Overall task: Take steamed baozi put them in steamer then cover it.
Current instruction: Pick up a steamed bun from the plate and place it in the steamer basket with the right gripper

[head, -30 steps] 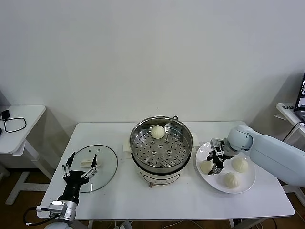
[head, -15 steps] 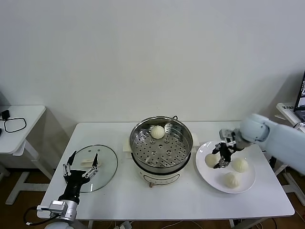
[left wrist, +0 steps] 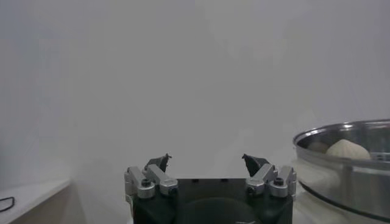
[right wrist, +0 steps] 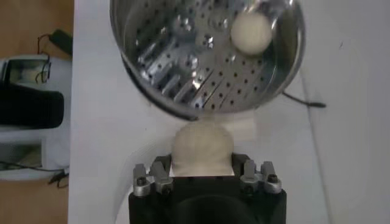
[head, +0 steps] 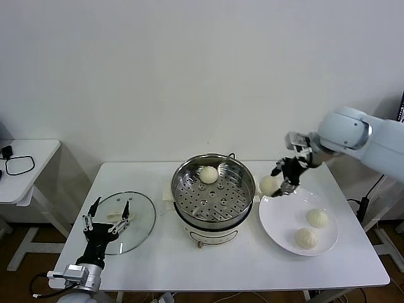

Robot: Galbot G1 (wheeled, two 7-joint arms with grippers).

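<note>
While gripping one baozi (head: 269, 185) just beside the steamer (head: 214, 196) rim, the right pincer (head: 282, 176) is hanging above the tabletop (head: 252, 265). Another bun (head: 209, 174) is sitting inside the steamer, two more on the plate (head: 278, 235) beside it. Left pincer (head: 107, 214) is hovering wide apart over the glass lid (head: 140, 221).

No words, numbers or signs can be read anywhere. The steamer (head: 214, 192), the white plate (head: 287, 231) and the glass lid (head: 140, 218) are all plain, with no label or brand name on them.
</note>
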